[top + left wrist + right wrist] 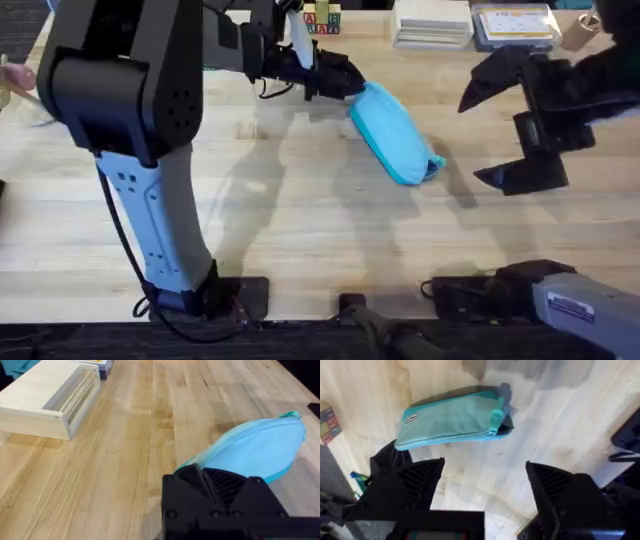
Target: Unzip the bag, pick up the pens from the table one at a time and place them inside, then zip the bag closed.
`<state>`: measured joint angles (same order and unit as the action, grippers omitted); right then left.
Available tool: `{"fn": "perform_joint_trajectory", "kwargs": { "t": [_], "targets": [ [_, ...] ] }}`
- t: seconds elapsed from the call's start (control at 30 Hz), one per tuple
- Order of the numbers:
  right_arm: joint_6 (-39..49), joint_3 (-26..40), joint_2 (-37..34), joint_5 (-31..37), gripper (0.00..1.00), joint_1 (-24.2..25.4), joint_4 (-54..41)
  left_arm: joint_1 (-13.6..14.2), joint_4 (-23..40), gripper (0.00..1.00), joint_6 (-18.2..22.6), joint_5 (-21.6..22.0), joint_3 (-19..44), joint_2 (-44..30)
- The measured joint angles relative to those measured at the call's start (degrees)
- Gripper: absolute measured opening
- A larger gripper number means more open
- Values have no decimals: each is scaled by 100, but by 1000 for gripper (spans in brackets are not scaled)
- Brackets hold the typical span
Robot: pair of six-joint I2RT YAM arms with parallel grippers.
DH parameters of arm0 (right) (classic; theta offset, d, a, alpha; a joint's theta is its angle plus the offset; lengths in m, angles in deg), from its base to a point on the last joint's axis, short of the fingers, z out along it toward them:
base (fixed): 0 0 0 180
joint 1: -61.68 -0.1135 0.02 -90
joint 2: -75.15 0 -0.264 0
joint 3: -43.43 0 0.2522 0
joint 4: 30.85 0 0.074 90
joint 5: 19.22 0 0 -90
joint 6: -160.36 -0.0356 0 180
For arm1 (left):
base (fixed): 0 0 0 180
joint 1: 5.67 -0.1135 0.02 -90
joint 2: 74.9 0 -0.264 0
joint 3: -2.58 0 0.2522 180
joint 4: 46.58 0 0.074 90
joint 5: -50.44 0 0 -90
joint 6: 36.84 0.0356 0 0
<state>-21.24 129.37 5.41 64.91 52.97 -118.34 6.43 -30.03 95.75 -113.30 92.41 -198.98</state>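
Wooden desk under us, our right pincer hangs spread wide just beside the bag, our left pincer clamps its far end, and we judge pens stowed, zipping nearly done

The overhead camera looks down and forward over both arm bases onto the table. The left wrist camera sits low, looking along the boards past the bag. The right wrist camera hangs higher, facing down between its fingers. All three views share the bag.
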Motion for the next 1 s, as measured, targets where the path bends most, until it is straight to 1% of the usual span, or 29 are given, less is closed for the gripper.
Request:
{"fn": "perform_joint_trajectory", "kwargs": {
  "t": [0.13,0.23,0.43,0.6,0.77,1.0],
  "targets": [
    [113,-9,-116,-78,995,7,190,0,2,41,0,-2,0,0],
    [171,-146,-110,-192,995,76,393,0,0,41,0,-2,0,0],
    [390,-942,-116,-709,995,514,1089,0,2,41,0,-2,0,0],
    [513,-1504,-116,-1051,995,774,1287,0,1,41,0,-2,0,0],
    [576,-1747,-115,-1184,994,789,1329,0,2,41,0,-2,0,0],
    [591,-1943,-116,-1307,985,789,1638,0,2,41,0,-2,0,0]
  ]
}}
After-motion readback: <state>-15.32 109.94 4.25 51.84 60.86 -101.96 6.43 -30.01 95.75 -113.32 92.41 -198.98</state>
